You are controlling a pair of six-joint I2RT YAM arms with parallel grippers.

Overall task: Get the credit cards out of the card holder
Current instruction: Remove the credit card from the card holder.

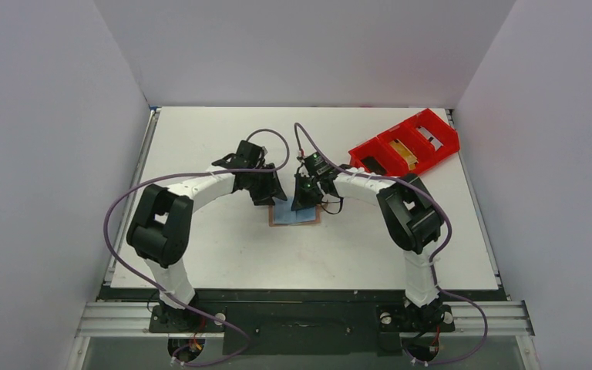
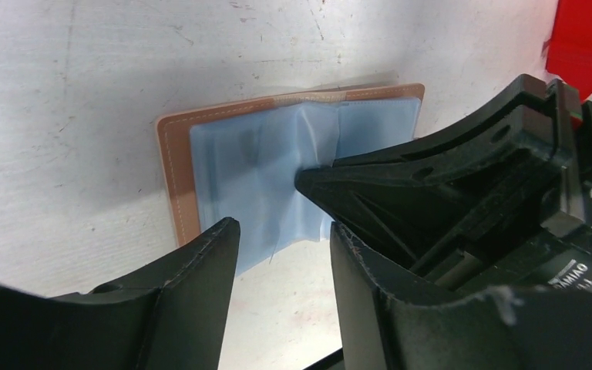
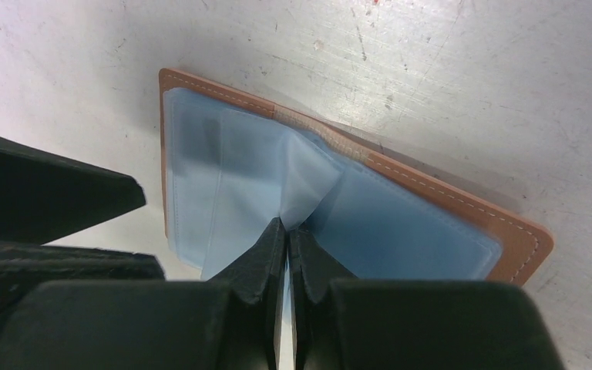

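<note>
The card holder (image 1: 285, 218) lies open and flat on the table, with a tan-brown stitched cover (image 3: 432, 189) and pale blue clear sleeves (image 2: 239, 154) inside. My right gripper (image 3: 287, 227) is shut on a middle sleeve near the fold and pulls it up into a peak. It shows from the side in the left wrist view as a black wedge (image 2: 432, 177). My left gripper (image 2: 281, 231) is open at the holder's near edge, with bare table and a sleeve corner between its fingers. No credit cards show inside the holder.
A red compartment tray (image 1: 370, 154) stands at the back right, with a yellowish card (image 1: 407, 154) and a white piece (image 1: 429, 137) in it. Both arms (image 1: 200, 185) meet over the table's middle. Grey walls enclose three sides.
</note>
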